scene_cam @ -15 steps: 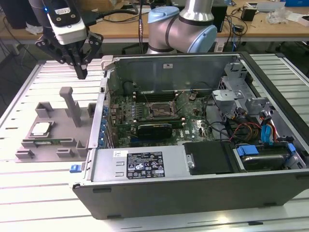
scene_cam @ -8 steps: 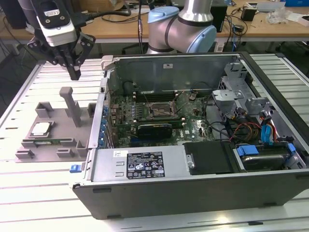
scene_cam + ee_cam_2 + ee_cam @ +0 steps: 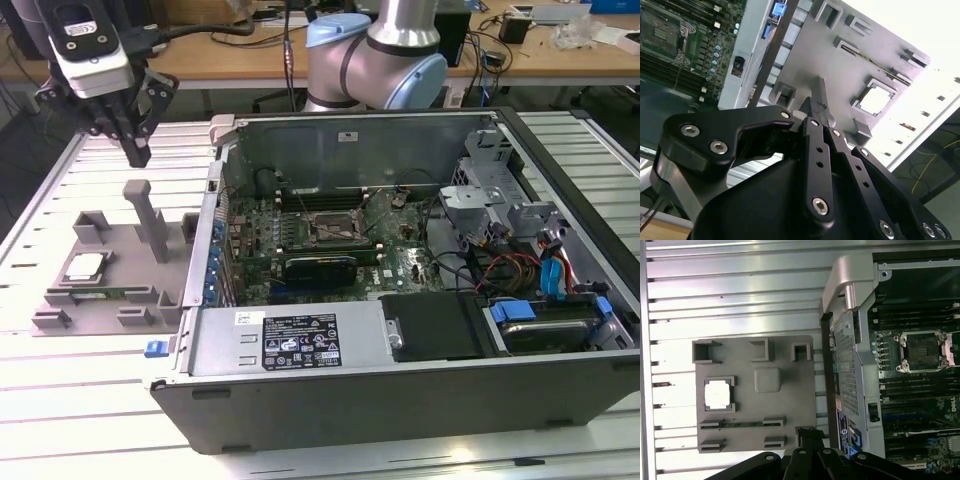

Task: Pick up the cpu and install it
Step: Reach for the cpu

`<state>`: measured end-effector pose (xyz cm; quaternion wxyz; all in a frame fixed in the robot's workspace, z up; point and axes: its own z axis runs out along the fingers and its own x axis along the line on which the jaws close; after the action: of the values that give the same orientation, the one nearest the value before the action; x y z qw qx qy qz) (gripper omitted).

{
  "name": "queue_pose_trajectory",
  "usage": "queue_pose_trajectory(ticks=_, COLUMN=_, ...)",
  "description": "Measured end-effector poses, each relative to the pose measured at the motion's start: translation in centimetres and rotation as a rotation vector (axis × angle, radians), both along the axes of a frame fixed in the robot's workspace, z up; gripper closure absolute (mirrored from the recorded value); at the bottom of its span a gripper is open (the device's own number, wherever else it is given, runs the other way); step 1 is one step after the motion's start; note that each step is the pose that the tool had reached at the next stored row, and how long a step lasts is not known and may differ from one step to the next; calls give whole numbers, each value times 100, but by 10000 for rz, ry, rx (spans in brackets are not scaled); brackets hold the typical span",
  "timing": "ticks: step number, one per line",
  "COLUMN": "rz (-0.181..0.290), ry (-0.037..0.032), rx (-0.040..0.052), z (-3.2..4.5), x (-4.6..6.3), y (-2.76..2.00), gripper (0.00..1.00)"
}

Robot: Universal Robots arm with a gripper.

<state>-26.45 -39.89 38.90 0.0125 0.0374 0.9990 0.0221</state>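
Observation:
The cpu (image 3: 85, 266), a small silver square, lies in a raised pocket of the grey fixture plate (image 3: 120, 250) at the exterior view's left, outside the computer case. Both wrist views show it as a bright square (image 3: 719, 393) (image 3: 875, 100). My gripper (image 3: 138, 155) hangs well above the plate, behind the cpu, with nothing in it. Its black fingers (image 3: 821, 102) meet in one point, so it is shut. The open cpu socket (image 3: 335, 228) sits in the middle of the motherboard, also visible in both wrist views (image 3: 922, 351) (image 3: 660, 32).
A tall grey post (image 3: 148, 215) rises from the fixture plate near the gripper. A thin green memory stick (image 3: 742, 424) lies in the plate's slots. The case wall (image 3: 215, 200) stands between plate and motherboard. Cables and drive bays (image 3: 520, 260) fill the case's right side.

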Motion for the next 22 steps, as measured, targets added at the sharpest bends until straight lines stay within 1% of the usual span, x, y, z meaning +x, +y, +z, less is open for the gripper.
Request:
queue_pose_trajectory(ticks=6, rz=-1, ry=0, rx=-1, z=-13, x=-140, y=0, gripper=89)
queue_pose_trajectory(ticks=10, rz=0, ry=0, rx=0, z=-89, x=-301, y=0, gripper=89)
queue_pose_trajectory(ticks=14, rz=-1, ry=-1, rx=0, z=-139, x=-404, y=0, gripper=89)
queue_pose_trajectory(ticks=17, rz=0, ry=-1, rx=0, z=-195, x=-536, y=0, gripper=89)
queue_pose_trajectory(ticks=22, rz=-1, ry=0, rx=0, z=-244, x=-681, y=0, gripper=89)
